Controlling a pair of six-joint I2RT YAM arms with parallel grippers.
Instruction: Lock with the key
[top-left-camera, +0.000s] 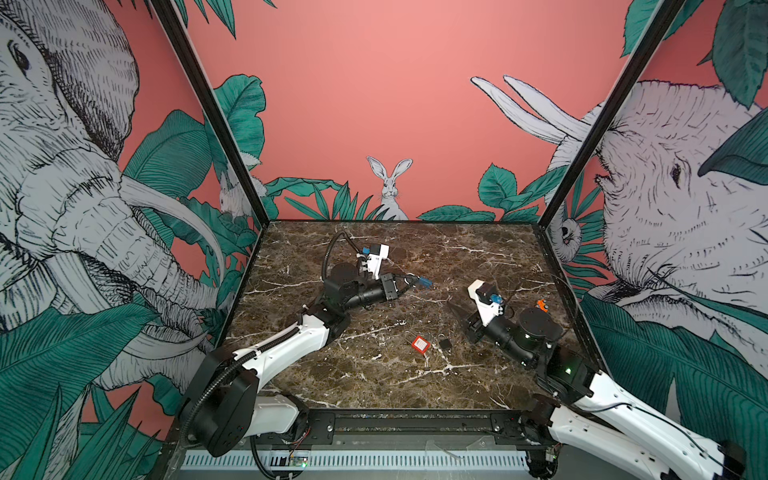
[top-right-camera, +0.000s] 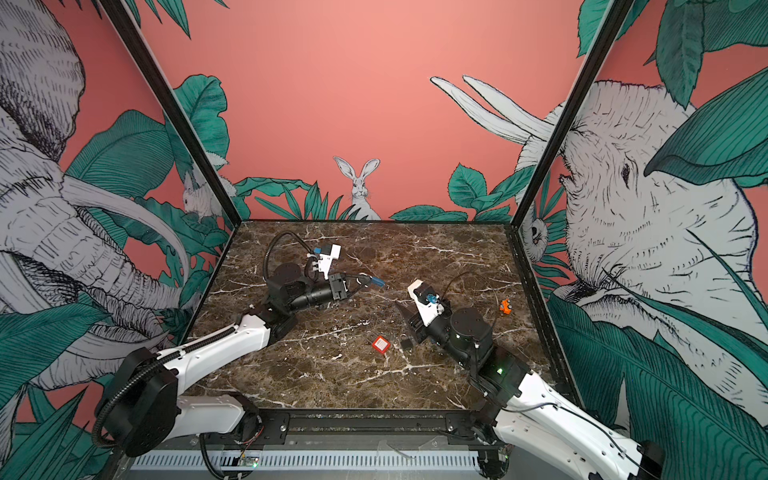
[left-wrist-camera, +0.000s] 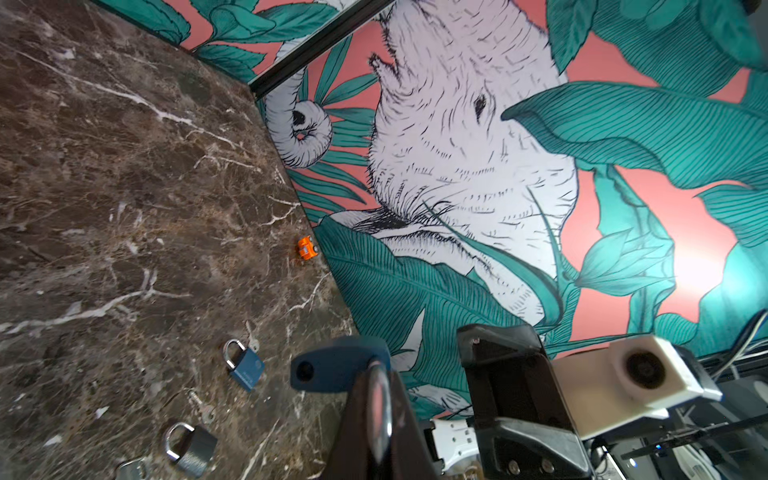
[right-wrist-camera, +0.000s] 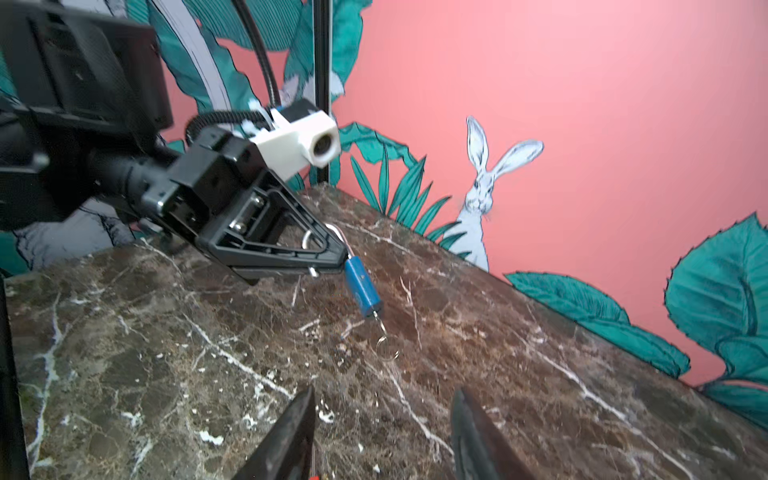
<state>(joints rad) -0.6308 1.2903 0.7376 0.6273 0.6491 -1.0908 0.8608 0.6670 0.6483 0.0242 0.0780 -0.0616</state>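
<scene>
Clearly, the left end effector is pressed together on the metal shackle of the blue padlock. The lock body hangs slanted just under its tips, over the far middle part of the desk. From the lower end of the body a small key with a thin ring sticks out. The right end effector is spread, with nothing between its fingers, and it points toward the lock, apart from it. Near it on the desk lies a small red padlock. An orange toy car stands by the right wall.
</scene>
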